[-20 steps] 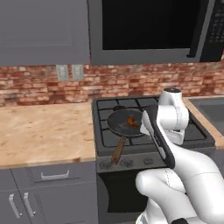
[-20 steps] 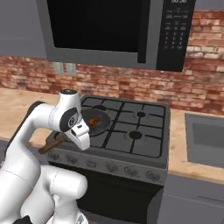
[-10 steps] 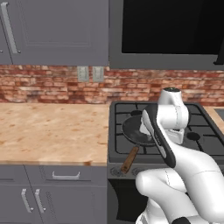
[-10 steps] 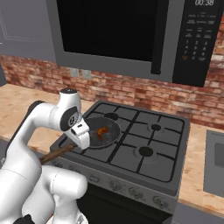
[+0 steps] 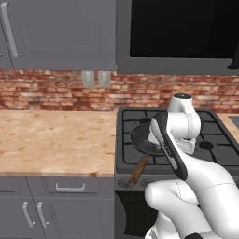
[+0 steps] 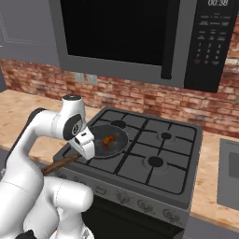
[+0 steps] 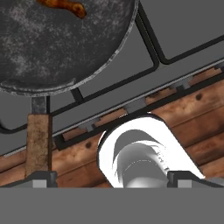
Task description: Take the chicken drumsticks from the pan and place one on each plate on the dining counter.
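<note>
The dark round pan (image 6: 112, 142) sits on the front left burner, its wooden handle (image 6: 59, 163) pointing out over the stove's front edge. Reddish-orange chicken drumsticks (image 6: 108, 140) lie in it, and I cannot tell the pieces apart. In the hand view the pan (image 7: 61, 48) is at the top, with one drumstick (image 7: 65, 6) at its upper edge and the handle (image 7: 38, 142) at lower left. My gripper (image 7: 113, 178) is open and holds nothing. It hangs above the stove's front edge, beside the handle and short of the pan. The arm hides part of the pan (image 5: 142, 139). The plates and the dining counter are out of view.
The black gas stove (image 6: 154, 161) has raised grates and knobs along its front. A wooden worktop (image 5: 56, 137) runs to its left against red brick. A microwave (image 6: 140, 32) and grey wall cabinets (image 5: 60, 32) hang overhead. A sink (image 6: 231, 172) lies at the right.
The whole picture has shifted, so the base has moved; the stove now sits further right in the left base view. The arm holds its pose by the pan, gripper still open.
</note>
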